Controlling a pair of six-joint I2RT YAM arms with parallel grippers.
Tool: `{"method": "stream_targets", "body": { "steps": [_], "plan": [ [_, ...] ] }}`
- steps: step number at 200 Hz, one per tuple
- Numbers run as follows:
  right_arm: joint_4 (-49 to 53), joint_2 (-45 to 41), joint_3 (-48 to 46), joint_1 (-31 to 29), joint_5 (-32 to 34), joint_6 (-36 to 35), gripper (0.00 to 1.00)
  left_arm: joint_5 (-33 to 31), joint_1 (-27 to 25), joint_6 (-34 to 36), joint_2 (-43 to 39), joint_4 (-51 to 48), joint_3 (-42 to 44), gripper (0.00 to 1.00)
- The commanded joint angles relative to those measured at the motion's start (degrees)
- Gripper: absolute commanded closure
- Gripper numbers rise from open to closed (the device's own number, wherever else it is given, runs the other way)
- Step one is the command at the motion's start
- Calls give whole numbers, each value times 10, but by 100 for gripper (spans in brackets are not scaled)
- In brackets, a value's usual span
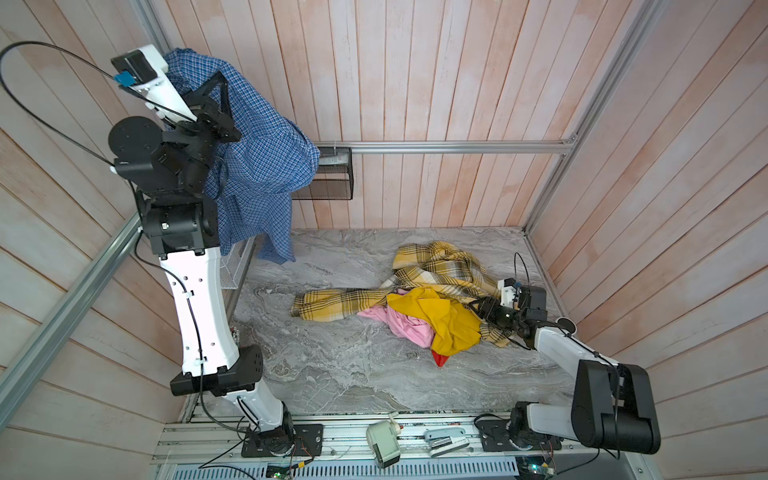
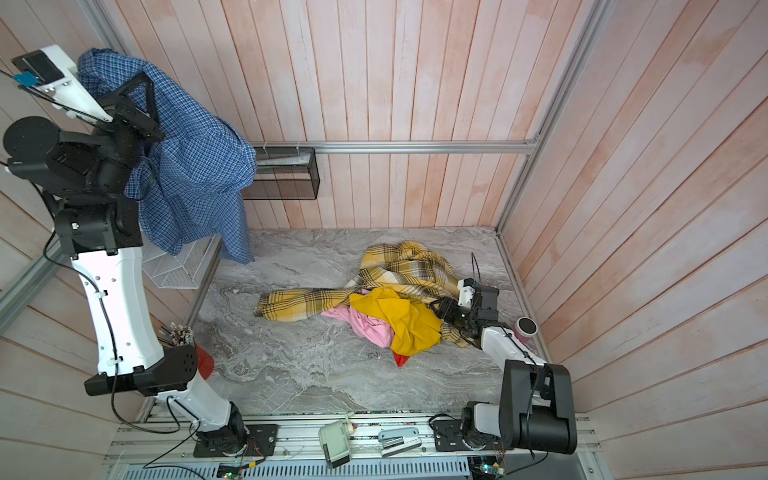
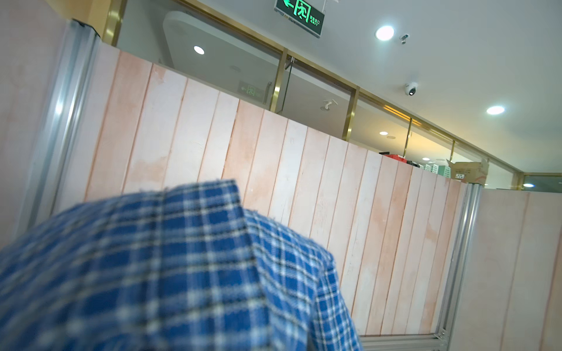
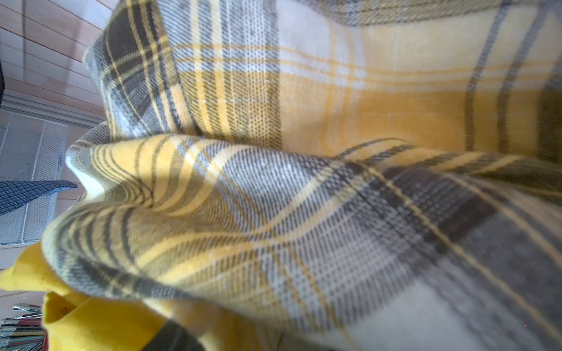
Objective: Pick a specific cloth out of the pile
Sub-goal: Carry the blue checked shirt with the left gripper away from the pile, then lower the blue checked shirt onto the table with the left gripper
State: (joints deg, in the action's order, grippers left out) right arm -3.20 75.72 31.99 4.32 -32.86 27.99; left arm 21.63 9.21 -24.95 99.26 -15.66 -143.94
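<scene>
Cloth [image 1: 257, 166] hangs draped over and below the raised left fingers [image 1: 224, 89], which are closed on it. Its hem is clear above the bare table [image 1: 332, 374], beside a white wire basket [image 1: 232, 266]. The right fingers [image 1: 478, 308] rest against the pile [image 1: 432, 270], well apart from the cloth; whether they are open or closed cannot be told.

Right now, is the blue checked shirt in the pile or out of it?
Out. The blue checked shirt hangs draped over the raised left arm, well apart from the pile on the marble table.
</scene>
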Motion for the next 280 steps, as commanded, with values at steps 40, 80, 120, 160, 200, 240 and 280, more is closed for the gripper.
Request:
{"method": "stream_targets", "body": {
  "steps": [40,80,120,160,200,240,280],
  "plan": [
    [16,-12,11,5,3,-11,42,-18,-2,49,60,16,146,100],
    [20,-23,12,4,5,-6,42,-70,-3,117,109,-8,170,100],
    [21,-33,11,4,-4,-9,42,-165,-15,157,105,-25,310,100],
    [12,-48,5,4,-16,-14,39,-194,-68,142,33,-10,545,100],
    [-3,-84,18,4,-52,-16,31,-198,-88,60,-10,32,701,100],
    [25,-137,42,4,-49,-24,23,-175,-87,76,35,-48,665,46],
    [116,-183,96,-11,27,-68,21,-180,-80,80,-3,-57,674,25]
  ]
}}
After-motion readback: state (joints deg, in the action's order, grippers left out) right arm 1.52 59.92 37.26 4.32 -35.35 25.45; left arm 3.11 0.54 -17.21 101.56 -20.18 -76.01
